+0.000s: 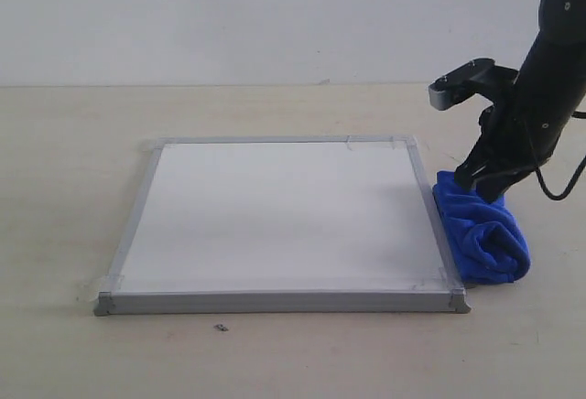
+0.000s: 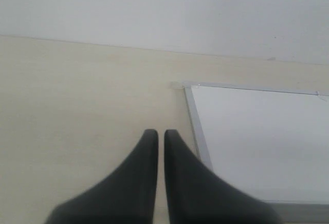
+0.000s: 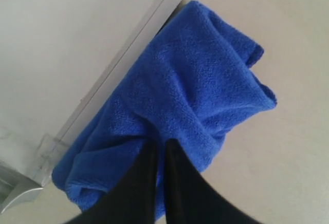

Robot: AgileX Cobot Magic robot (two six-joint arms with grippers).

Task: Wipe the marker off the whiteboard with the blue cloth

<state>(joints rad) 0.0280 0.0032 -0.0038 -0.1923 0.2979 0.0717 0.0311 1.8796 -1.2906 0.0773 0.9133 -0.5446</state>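
The whiteboard (image 1: 275, 216) lies flat on the table with its white face bare; no red marker line shows in any view. The blue cloth (image 1: 485, 239) lies bunched on the table against the board's right frame. My right gripper (image 1: 485, 188) is down on the cloth's far end, fingers pressed together with nothing between them. The board's frame and a taped corner (image 3: 49, 147) run right beside it. My left gripper (image 2: 160, 131) is shut with nothing in it, well above the table just outside the whiteboard's (image 2: 257, 136) far left corner.
A tiny dark speck (image 1: 221, 328) lies on the pale tabletop in front of the board. A plain white wall (image 1: 275, 15) rises behind the table. The right arm's camera bracket (image 1: 458, 83) hangs above the board's far right corner.
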